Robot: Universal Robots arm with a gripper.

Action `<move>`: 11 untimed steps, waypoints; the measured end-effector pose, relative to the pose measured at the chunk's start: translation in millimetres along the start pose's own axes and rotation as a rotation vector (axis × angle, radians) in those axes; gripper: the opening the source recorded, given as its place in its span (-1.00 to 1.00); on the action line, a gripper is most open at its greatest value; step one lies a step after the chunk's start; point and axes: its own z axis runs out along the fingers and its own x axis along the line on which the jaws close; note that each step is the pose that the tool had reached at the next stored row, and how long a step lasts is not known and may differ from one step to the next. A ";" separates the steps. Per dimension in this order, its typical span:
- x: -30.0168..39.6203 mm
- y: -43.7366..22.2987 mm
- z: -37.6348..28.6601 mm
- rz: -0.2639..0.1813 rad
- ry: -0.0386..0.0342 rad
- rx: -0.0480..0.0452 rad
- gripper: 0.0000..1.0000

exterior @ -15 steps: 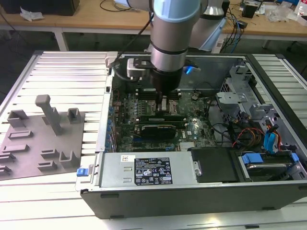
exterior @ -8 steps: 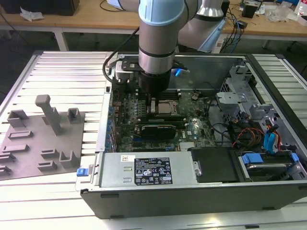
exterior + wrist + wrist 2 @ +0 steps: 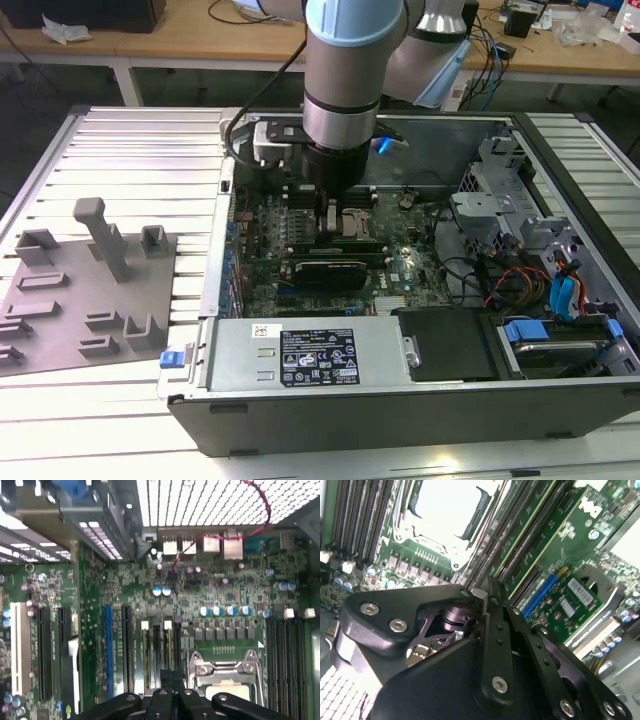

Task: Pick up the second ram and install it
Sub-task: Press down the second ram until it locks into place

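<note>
My gripper [image 3: 328,222] reaches down inside the open computer case, over the black memory slots [image 3: 156,650] beside the silver CPU socket [image 3: 226,672]. Its two black fingers stand pressed together, shut, with the tips [image 3: 166,679] down at the slots with the white end clips [image 3: 145,625]. In the second wrist view the gripper [image 3: 486,591] points along the same slots, with the CPU socket [image 3: 451,510] just beyond them. The second ram is hidden: I see no green stick between the fingers, and I cannot tell whether one sits in the slot under the tips.
The motherboard [image 3: 395,285] lies in the case [image 3: 420,400], with the power supply [image 3: 300,355] along the near side and drive bays and cables [image 3: 540,280] at the exterior view's right. A grey holder tray [image 3: 90,290] lies at the exterior view's left.
</note>
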 end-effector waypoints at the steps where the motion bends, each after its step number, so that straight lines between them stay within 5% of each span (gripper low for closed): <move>1: 0.0 -1.5 0.0 0.000 -0.0007 0.0000 -0.79; 6: -0.4 -12.0 -3.7 0.000 -0.0057 -0.0003 -0.79; 11: -0.7 -13.3 -24.6 0.000 -0.0098 -0.0003 -0.79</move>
